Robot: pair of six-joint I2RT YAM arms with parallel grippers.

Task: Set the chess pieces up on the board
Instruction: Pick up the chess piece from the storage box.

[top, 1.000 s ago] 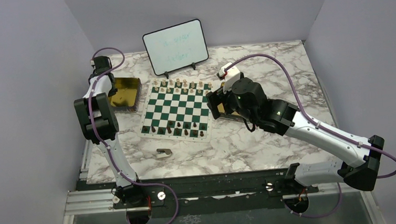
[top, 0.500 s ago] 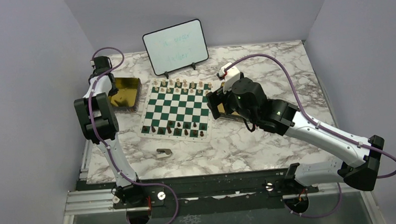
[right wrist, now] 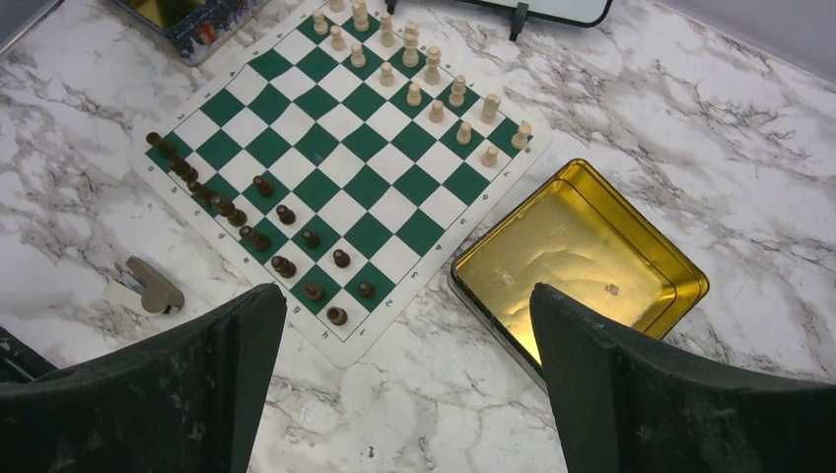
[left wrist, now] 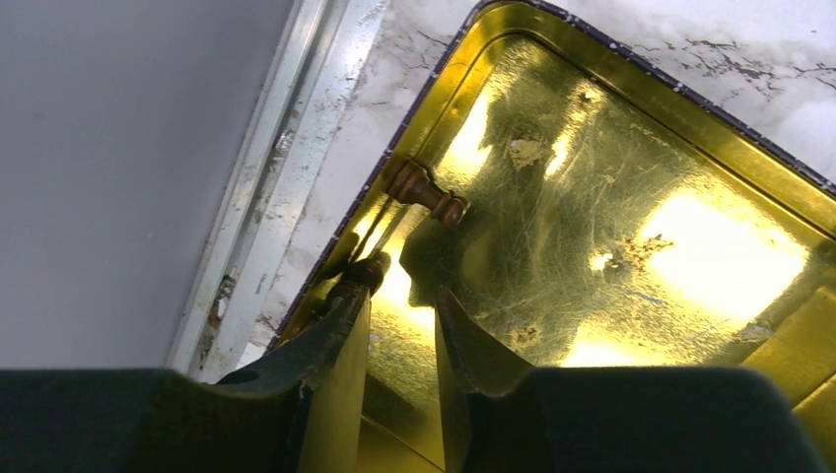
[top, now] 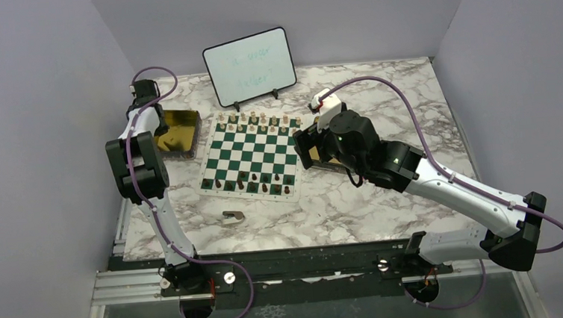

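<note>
The left gripper (left wrist: 399, 310) hangs low over a shallow square gold metal tin (left wrist: 631, 227). Its two dark fingers are drawn near each other, with a slim gap and nothing between them. Just ahead of the fingertips, against the tin's wall, a small dark brown wooden chess piece (left wrist: 426, 192) lies on its side.

The right gripper (right wrist: 404, 296) is spread wide and holds nothing. Below its right finger sits a second gold tin (right wrist: 582, 256) on the white marble table (right wrist: 749, 177). By its left finger lies a small, thick brownish-grey object (right wrist: 148, 286). Ahead lies the flat green-and-white checked board (right wrist: 335, 158). The dark brown pieces (right wrist: 258, 239) stand along the board's nearer left side, and the light tan pieces (right wrist: 434, 94) line its far side.
</note>
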